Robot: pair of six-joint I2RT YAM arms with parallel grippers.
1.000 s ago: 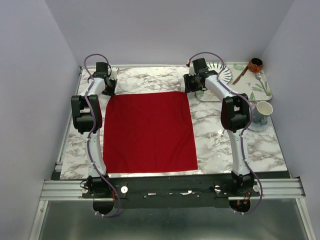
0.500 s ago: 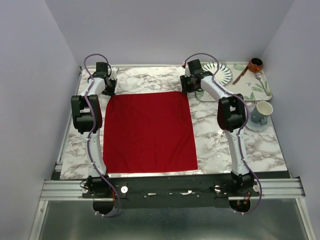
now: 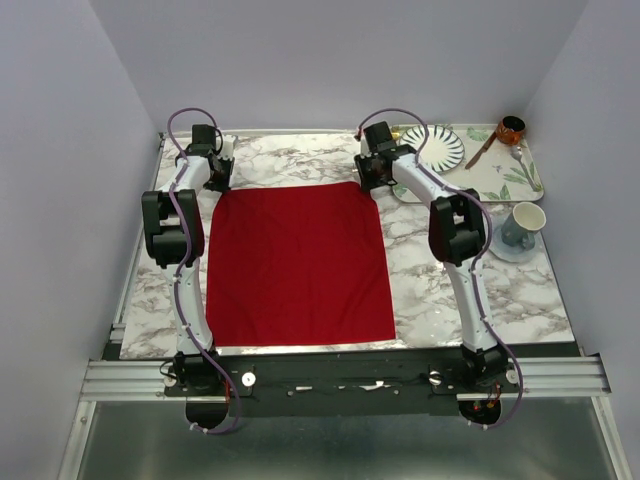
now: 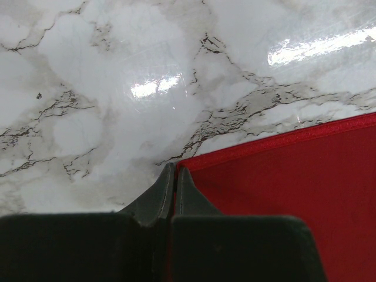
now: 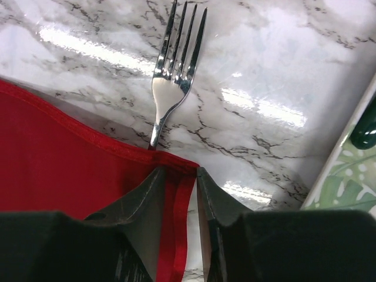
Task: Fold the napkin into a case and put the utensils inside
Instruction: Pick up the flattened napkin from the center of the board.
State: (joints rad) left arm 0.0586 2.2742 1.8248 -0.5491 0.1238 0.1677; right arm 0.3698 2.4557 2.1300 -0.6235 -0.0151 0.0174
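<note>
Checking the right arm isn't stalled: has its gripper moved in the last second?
Yes. The right gripper has shifted left, away from the striped plate, to the napkin at its far right corner.

I can read no lettering, number, brand or sign in any of my three views.
</note>
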